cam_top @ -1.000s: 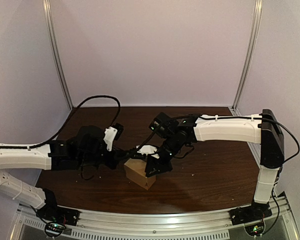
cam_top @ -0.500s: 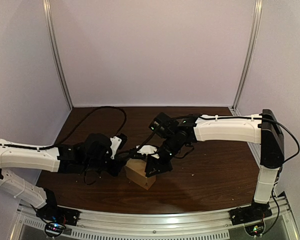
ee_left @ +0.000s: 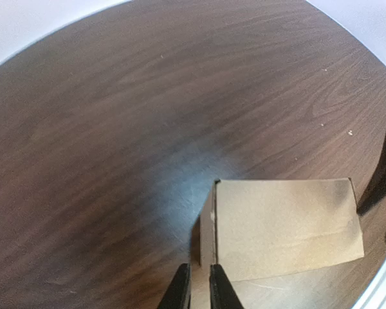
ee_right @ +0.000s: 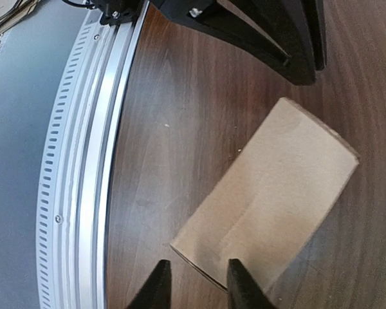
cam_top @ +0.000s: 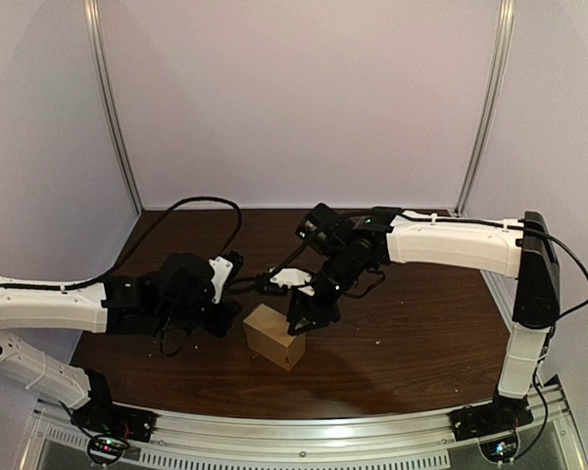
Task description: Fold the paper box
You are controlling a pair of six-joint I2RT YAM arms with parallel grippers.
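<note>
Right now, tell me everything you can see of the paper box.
The paper box is plain brown cardboard, a closed-looking rectangular block with flat, unprinted faces. It rests on the dark wooden table, turned at an angle to its near edge, between the two arms. The left gripper has nearly closed fingertips at one upright corner; contact cannot be confirmed. The right gripper, fingers apart, hovers over the opposite end, apparently not touching.

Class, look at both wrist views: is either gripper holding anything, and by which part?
The left gripper holds nothing; its fingertips are near the edge of the paper box's narrow end. The right gripper is open over the box's edge, holding nothing.
</note>
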